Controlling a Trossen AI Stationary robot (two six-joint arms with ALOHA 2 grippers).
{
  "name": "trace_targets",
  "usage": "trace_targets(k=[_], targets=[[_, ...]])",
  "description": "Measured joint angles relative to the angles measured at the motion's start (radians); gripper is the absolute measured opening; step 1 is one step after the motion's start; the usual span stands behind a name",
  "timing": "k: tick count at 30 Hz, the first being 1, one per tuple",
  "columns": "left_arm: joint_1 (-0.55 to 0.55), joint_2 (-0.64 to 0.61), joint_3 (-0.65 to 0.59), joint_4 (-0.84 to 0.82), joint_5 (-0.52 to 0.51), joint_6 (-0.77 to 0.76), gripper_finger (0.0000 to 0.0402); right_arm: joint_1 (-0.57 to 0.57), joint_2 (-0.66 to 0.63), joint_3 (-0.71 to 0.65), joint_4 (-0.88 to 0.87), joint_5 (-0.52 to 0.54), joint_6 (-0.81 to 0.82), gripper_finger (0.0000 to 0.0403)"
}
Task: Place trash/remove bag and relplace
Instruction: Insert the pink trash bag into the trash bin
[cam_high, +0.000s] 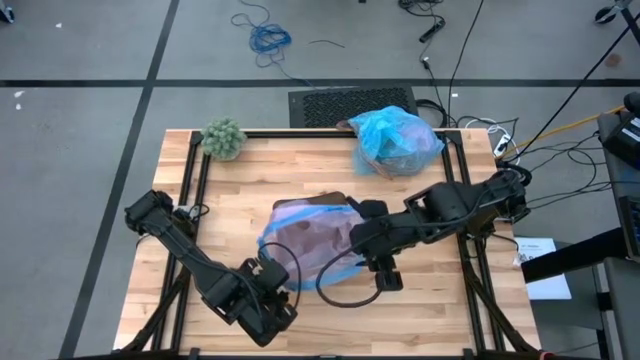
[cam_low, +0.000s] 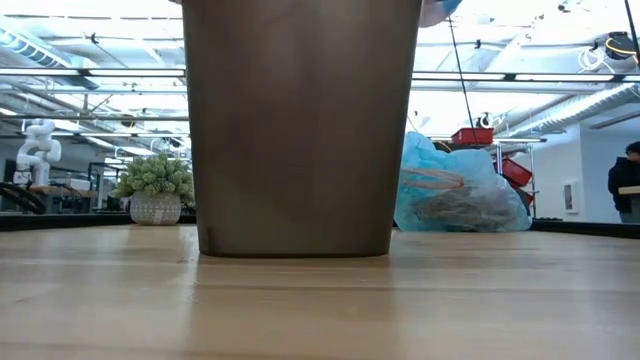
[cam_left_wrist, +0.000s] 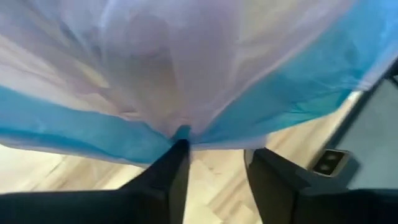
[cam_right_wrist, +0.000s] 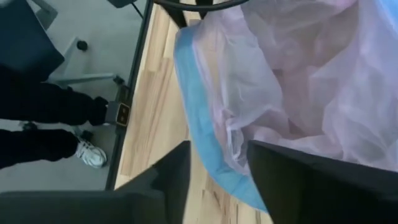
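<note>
Where the left gripper (cam_left_wrist: 217, 152) sits at the near edge of the brown bin (cam_low: 300, 120), its two fingers stand apart and clamp nothing, though the tip of one finger (cam_left_wrist: 179, 155) touches a bunched fold of the blue rim of the translucent pink bag (cam_high: 305, 235) that lines the bin. Directly ahead of this gripper the pink film billows up, with bare tabletop (cam_high: 420, 315) below it. Across the bin's mouth from it, the right gripper (cam_right_wrist: 219, 149) hangs at the bin's other near corner, also with its fingers parted and empty; the blue rim and a pleat of pink plastic run just in front of the gap between them, and whether they touch a finger cannot be told. Beyond the right gripper, off the table's edge, a person's dark-trousered legs and a shoe (cam_right_wrist: 87, 152) show on the floor. Well away from both grippers, at the table's far right corner, lies the bag (cam_high: 395, 140), light blue, crinkly and bulging, with the trash (cam_low: 455, 205) showing as dark and brown shapes through its plastic. Equally far from the left gripper, at the far left corner, stands a green potted plant.
</note>
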Motion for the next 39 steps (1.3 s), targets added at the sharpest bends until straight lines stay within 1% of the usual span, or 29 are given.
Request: trace_targets(k=[4, 8, 12, 16, 19, 21, 24, 27, 30, 32, 36, 39], targets=[[0.002, 0.000, 0.052, -0.012, 0.023, 0.013, 0.0176, -0.001, 0.000, 0.014, -0.003, 0.003, -0.010, 0.0192], [0.001, 0.000, 0.103, -0.015, 0.022, 0.059, 0.0182, 0.000, 0.000, 0.015, -0.011, 0.006, -0.011, 0.0210], [0.001, 0.000, 0.115, -0.040, 0.023, 0.082, 0.0182, 0.000, 0.000, 0.015, -0.017, 0.026, -0.020, 0.0210], [-0.005, 0.028, 0.115, -0.135, 0.023, 0.081, 0.0182, 0.000, 0.000, 0.015, -0.018, 0.027, -0.023, 0.0206], [-0.008, 0.067, 0.114, -0.177, 0.025, 0.081, 0.0173, 0.000, 0.000, 0.015, -0.020, 0.028, -0.022, 0.0204], [-0.008, 0.093, 0.114, -0.172, 0.037, 0.087, 0.0162, 0.000, 0.000, 0.015, -0.020, 0.028, -0.022, 0.0204], [-0.008, 0.132, 0.114, -0.174, 0.105, 0.079, 0.0148, 0.000, 0.000, 0.015, -0.023, 0.028, -0.022, 0.0204], [-0.007, 0.153, 0.114, -0.171, 0.230, 0.080, 0.0148, 0.000, 0.000, 0.015, -0.028, 0.028, -0.023, 0.0203], [-0.008, 0.141, 0.117, -0.155, 0.317, 0.098, 0.0155, 0.000, 0.000, 0.015, -0.028, 0.026, -0.029, 0.0203], [-0.009, 0.124, 0.138, -0.145, 0.337, 0.123, 0.0159, 0.000, 0.000, 0.015, -0.028, 0.025, -0.038, 0.0203], [-0.009, 0.071, 0.187, -0.128, 0.332, 0.160, 0.0162, 0.000, 0.000, 0.015, -0.029, 0.024, -0.045, 0.0203], [-0.001, 0.045, 0.218, -0.120, 0.299, 0.166, 0.0162, 0.000, 0.000, 0.015, -0.029, 0.024, -0.046, 0.0203]])
